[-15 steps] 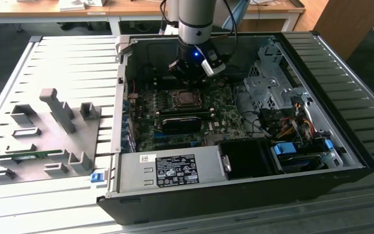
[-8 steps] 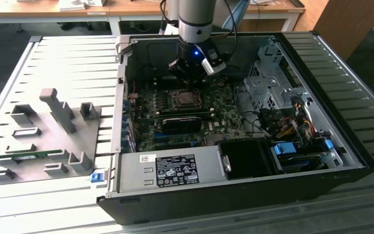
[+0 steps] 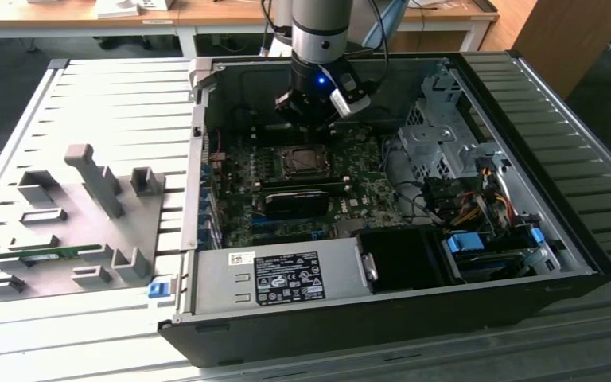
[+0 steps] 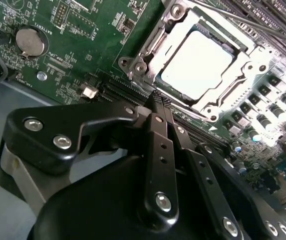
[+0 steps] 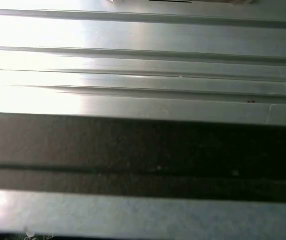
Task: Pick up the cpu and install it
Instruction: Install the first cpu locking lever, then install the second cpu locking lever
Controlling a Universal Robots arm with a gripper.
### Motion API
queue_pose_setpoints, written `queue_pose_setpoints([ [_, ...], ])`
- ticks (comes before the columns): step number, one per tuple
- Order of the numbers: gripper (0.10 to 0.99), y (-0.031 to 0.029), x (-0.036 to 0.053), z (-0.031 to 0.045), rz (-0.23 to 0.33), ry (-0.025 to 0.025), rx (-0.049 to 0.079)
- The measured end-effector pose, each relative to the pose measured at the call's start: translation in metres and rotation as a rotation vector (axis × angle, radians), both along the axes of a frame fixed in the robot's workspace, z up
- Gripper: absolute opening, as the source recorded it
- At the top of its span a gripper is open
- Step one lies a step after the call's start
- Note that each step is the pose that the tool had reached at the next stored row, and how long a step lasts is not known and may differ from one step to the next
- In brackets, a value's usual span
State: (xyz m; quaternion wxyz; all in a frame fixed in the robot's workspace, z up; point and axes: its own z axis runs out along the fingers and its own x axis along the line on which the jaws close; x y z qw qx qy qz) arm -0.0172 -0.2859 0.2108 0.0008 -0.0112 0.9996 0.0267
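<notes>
In the second wrist view the cpu [image 4: 197, 64], a flat square chip with a bright silvery top, lies inside the metal-framed socket [image 4: 143, 59] on the green motherboard [image 4: 82, 55]. My gripper [image 4: 156, 101] hovers just beside the socket, its black fingers [image 4: 159, 150] pressed together with nothing between them. In the exterior view the gripper [image 3: 305, 123] hangs inside the open computer case, a little above and behind the socket [image 3: 303, 161].
A power supply [image 3: 274, 278] fills the case's near corner, with a drive cage [image 3: 438, 139] and coloured cables [image 3: 476, 207] at the exterior view's right. A grey fixture plate [image 3: 83, 215] holding a green memory stick [image 3: 45, 255] lies outside the case on the ribbed table [image 5: 143, 50].
</notes>
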Motion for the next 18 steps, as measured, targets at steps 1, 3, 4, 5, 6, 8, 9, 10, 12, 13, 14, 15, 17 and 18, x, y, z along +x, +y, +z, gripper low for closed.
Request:
queue_pose_setpoints([
  [1,0.106,-0.0001,0.0000,-0.0001,0.000,0.0000,0.000],
  [3,0.106,-0.0001,0.0001,-0.0003,0.000,0.0000,-0.002],
  [4,0.106,-0.0001,0.0001,-0.0005,0.000,0.0000,-0.003],
  [5,0.106,-0.0002,0.0001,-0.0005,0.000,0.0000,-0.004],
  [6,0.106,-0.0002,0.0001,-0.0006,0.000,0.0000,-0.005],
  [8,0.106,-0.0004,0.0000,-0.0008,0.000,0.0000,-0.007],
  [9,0.106,-0.0005,0.0000,-0.0009,0.000,-0.0001,-0.007],
  [10,0.106,-0.0007,0.0000,-0.0009,0.000,0.0000,-0.007],
  [12,0.106,-0.0012,0.0000,-0.0009,0.000,-0.0001,-0.007],
  [13,0.106,-0.0014,0.0001,-0.0009,0.000,-0.0001,-0.007],
  [14,0.106,-0.0018,0.0000,-0.0009,0.000,0.0000,-0.008],
  [15,0.106,-0.0022,0.0000,-0.0008,0.000,0.0000,-0.008],
  [17,0.106,-0.0032,0.0000,-0.0009,0.000,0.0000,-0.009],
  [18,0.106,-0.0038,0.0000,-0.0009,0.000,0.0000,-0.009],
])
